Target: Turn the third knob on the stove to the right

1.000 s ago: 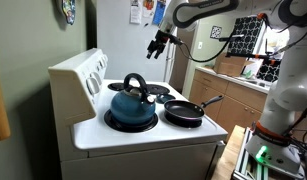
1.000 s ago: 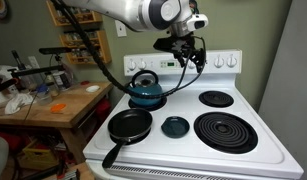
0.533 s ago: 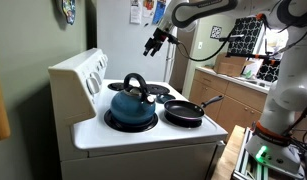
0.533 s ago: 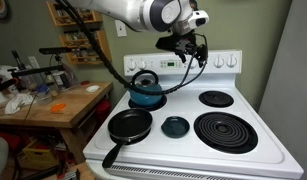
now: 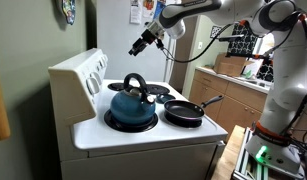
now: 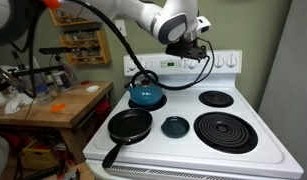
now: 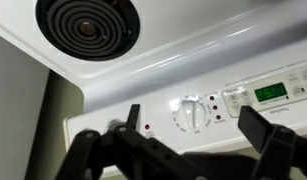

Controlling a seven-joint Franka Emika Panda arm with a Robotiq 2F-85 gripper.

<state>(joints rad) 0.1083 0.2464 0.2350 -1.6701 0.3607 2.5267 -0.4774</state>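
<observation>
Contact is not yet made: the gripper (image 5: 139, 47) hovers before the raised back panel (image 6: 225, 62) of the stove (image 5: 101, 135), jaws spread wide and empty, so the whole rightward turn is left to do. The stove is white with black coil burners (image 6: 226, 130), a blue kettle (image 5: 130, 105) and black pan (image 5: 185, 112) on its surface. In the wrist view a round white knob (image 7: 190, 112) sits between the fingers (image 7: 263, 135); whether it is the third, I cannot tell

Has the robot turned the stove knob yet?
Not yet. Done: the tool is up by the stove's back panel. In hand: it hangs open, lined up on a white knob seen between its fingers in the wrist view, not touching it. Left: close in, grip and turn it right.
</observation>
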